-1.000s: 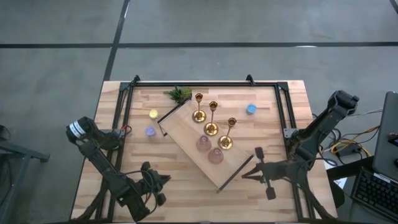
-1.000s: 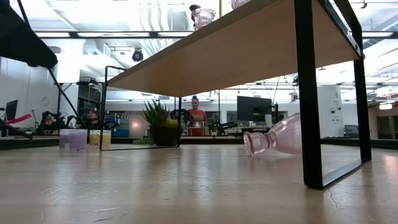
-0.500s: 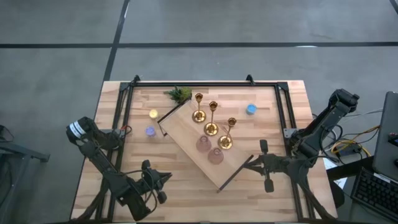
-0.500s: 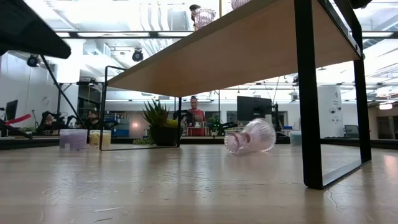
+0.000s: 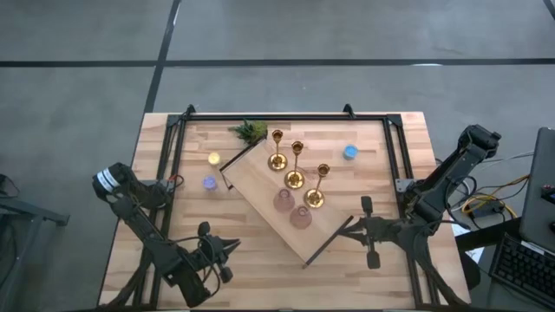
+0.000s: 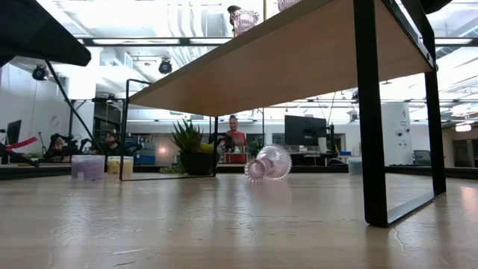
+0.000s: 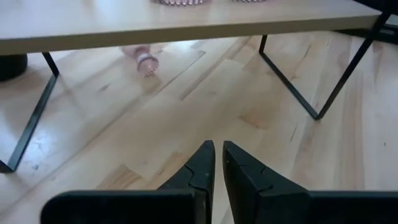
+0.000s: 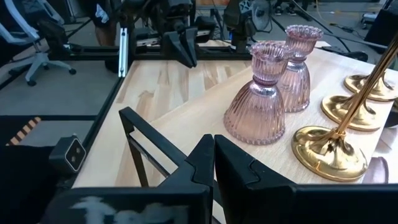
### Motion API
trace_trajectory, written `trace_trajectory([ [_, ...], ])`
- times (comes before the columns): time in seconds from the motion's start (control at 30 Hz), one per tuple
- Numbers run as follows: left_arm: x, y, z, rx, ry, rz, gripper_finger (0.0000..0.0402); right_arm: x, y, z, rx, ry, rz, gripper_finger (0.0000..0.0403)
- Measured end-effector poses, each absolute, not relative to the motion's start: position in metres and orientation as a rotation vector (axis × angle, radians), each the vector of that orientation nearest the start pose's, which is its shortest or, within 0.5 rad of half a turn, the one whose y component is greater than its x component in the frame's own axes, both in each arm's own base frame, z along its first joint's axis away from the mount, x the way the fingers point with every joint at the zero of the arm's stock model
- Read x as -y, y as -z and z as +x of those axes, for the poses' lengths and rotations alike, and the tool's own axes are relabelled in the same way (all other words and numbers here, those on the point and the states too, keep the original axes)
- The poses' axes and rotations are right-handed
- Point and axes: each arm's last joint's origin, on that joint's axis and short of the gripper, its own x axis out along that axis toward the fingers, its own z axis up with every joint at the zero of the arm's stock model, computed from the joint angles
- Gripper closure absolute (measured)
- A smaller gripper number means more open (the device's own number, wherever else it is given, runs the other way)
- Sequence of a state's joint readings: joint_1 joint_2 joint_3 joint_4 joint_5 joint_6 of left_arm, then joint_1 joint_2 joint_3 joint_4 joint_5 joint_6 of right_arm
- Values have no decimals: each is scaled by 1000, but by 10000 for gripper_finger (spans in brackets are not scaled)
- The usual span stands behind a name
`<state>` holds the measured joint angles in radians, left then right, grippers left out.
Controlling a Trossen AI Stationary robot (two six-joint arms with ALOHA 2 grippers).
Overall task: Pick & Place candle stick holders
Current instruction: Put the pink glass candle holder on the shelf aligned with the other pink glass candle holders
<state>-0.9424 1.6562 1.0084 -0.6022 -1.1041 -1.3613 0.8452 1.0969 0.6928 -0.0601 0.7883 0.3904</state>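
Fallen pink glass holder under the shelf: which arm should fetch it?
Probably left. The left pincer points under the shelf, with the fallen glass holder ahead. The right pincer faces the shelf's top instead.

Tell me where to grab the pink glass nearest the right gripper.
Pinch the glass at its narrow neck, probably: cup and ribbed bell flare wider. It stands upright, so come level from the shelf edge; candlesticks crowd the far side.
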Motion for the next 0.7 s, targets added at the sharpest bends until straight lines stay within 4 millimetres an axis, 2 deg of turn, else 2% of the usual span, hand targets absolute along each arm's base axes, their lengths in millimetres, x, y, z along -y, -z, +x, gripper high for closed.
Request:
trace_trajectory([
  [0.3,225,-187,196,-395,-498,-204,367,-155,-252,165,-331,9,41,394],
  [0.7,206,-154,191,-363,-525,-210,358,-154,-245,164,-337,11,34,394],
])
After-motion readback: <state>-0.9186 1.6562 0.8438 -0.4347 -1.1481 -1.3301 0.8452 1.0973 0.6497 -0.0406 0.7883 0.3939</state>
